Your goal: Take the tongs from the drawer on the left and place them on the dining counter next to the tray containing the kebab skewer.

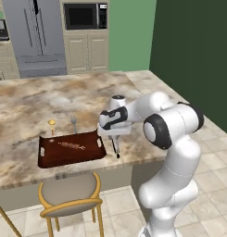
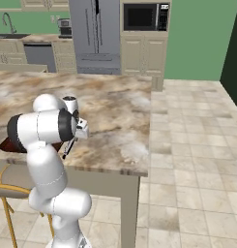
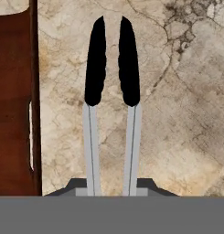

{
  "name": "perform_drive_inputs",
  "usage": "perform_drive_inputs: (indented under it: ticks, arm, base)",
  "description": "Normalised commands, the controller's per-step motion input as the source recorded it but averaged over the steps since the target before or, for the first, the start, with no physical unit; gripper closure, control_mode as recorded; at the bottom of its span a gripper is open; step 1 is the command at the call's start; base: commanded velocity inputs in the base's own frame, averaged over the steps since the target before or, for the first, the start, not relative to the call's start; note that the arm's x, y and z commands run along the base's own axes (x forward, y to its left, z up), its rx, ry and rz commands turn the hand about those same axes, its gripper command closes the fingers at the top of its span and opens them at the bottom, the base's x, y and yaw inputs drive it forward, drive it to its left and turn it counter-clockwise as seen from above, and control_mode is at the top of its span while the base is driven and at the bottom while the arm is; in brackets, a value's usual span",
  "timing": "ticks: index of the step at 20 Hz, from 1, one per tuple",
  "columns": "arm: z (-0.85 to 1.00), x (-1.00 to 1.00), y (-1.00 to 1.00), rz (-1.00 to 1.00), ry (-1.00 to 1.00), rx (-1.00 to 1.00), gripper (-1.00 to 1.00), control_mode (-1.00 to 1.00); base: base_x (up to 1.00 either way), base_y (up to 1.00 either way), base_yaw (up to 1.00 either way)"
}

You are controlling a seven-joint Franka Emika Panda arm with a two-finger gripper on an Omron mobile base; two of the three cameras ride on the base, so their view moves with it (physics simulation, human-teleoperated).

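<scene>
My gripper [image 1: 116, 138] hangs over the dining counter [image 1: 40, 97], just right of the dark wooden tray [image 1: 45, 159], and is shut on the tongs [image 1: 116, 149]. The tongs point down at the stone near the counter's front edge. In the hand view their two silver arms and black tips [image 3: 96, 64] run out from between my fingers [image 3: 111, 188], with the tray's rim [image 3: 34, 91] alongside on the left. The kebab skewer [image 1: 71, 146] lies inside the tray. From the right, the tongs [image 2: 67, 149] slant down beside the arm. The drawer is out of view.
A silver fork [image 1: 73, 121] and a small gold-topped item [image 1: 52, 124] lie behind the tray. A yellow-framed chair [image 1: 71, 192] stands under the counter's front edge. The counter ends close to the right of the gripper, with tiled floor [image 2: 197, 145] beyond.
</scene>
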Motion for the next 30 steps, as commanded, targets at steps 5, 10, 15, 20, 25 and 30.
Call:
perform_drive_inputs:
  ticks: [5,10,15,20,25,30]
  arm:
    - [-0.12,0.24,0.17,0.0,0.0,0.05,1.0,-1.0]
    - [-0.09,0.38,0.15,0.0,0.0,0.04,1.0,-1.0]
    - [-0.08,0.32,0.0,0.06,0.0,0.03,1.0,-1.0]
    - [-0.04,0.13,0.0,0.01,-0.03,0.0,-1.0,-1.0]
    - [-0.01,0.01,0.0,0.0,-0.01,0.0,-1.0,-1.0]
    - [0.15,-0.04,0.0,0.0,-0.05,0.05,-1.0,-1.0]
  base:
    - [0.0,0.0,0.0]
    - [0.0,0.0,0.0]
    - [0.0,0.0,0.0]
    - [0.0,0.0,0.0]
    - [0.0,0.0,0.0]
    - [0.0,0.0,0.0]
